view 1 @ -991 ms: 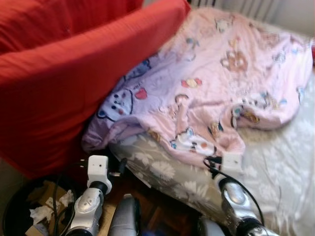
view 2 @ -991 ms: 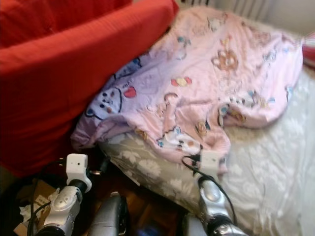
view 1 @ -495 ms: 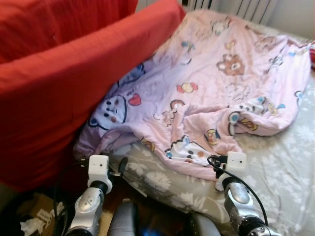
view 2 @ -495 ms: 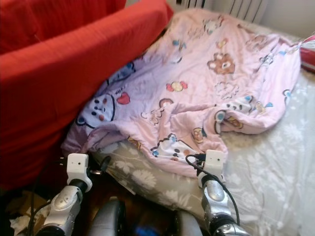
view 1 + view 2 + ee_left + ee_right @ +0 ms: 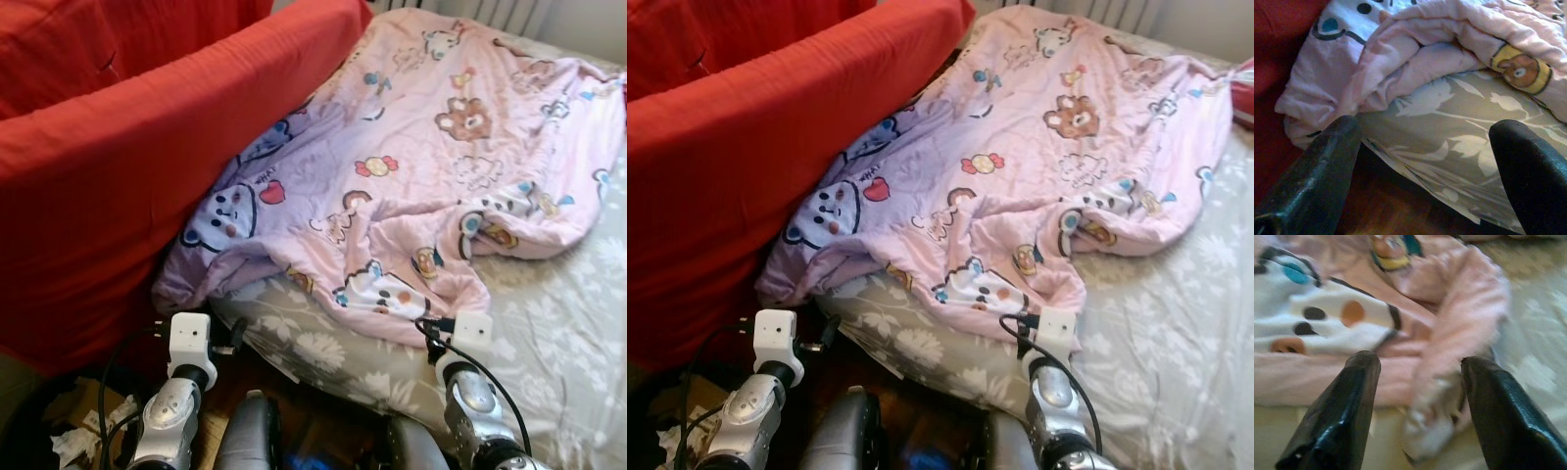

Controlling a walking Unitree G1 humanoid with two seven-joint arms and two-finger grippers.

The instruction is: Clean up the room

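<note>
Crumpled pink cartoon-print blanket (image 5: 431, 186) lies spread over centre and upper right of the head views, on a bed with a grey floral sheet (image 5: 549, 333). Its near hem is bunched at lower centre, and its left edge is tucked against the big red fabric sofa arm (image 5: 127, 166) at upper left.

Right gripper (image 5: 1418, 406) points at the bunched hem, fingers spread wide apart with a pink fold sitting between them but not clamped. Left gripper (image 5: 1425, 161) has jaws wide apart too, empty, aimed at the blanket's lower-left corner where it hangs over the bed edge; dark wooden floor (image 5: 1400, 215) is below.

Lower left of the head view: dark round bin with crumpled paper and cardboard scraps (image 5: 83, 436).

Step, as judged: approach to grab the blanket's near edge, likely to straighten or fold it. Nothing is held yet. Next move calls for both grippers to push forward onto the hem and close on cloth only, not on the sheet under it.
</note>
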